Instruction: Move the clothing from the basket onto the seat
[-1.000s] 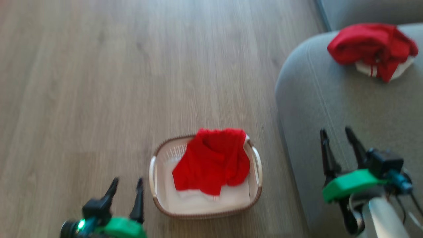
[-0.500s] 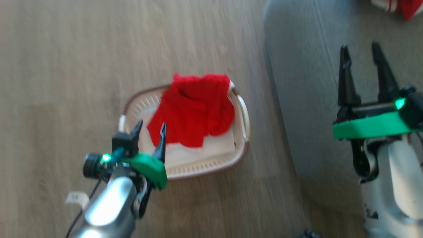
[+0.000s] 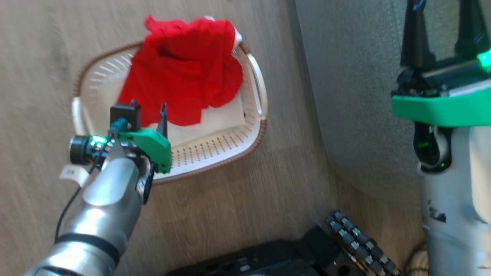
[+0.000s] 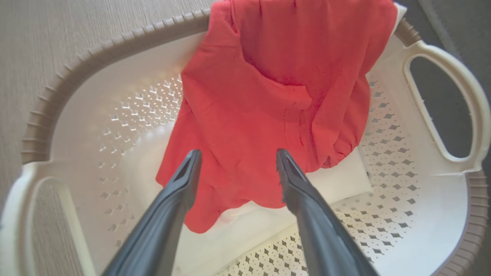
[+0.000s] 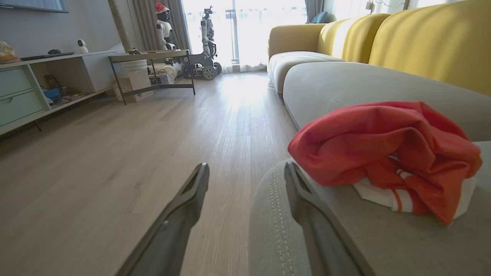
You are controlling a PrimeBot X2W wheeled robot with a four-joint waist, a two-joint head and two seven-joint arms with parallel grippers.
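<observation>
pale wood plank floor (image 5: 115, 153) | low shelf unit (image 5: 46, 84) | black-framed table (image 5: 149, 56) beyond it | wheeled robot (image 5: 207, 46) before bright window (image 5: 251, 27) | yellow sofa backrests (image 5: 422, 46)

**What the basket and the picture edges keep back**

The red garment (image 4: 268, 99) covers much of the basket (image 4: 422, 214) floor. The white fabric (image 4: 337, 180) under it shows only as an edge, so trim or separate piece cannot be told. Its end over the basket's far rim is cut off in the left wrist view. The left gripper (image 3: 149, 103) hides part of the basket's near wall. Right of the basket, the right gripper (image 3: 441, 15) loses its 2 fingertips to the top edge. On the seat (image 5: 422, 249) beside the basket, the folded garment (image 5: 383, 149) tucks most of its striped trim underneath.
</observation>
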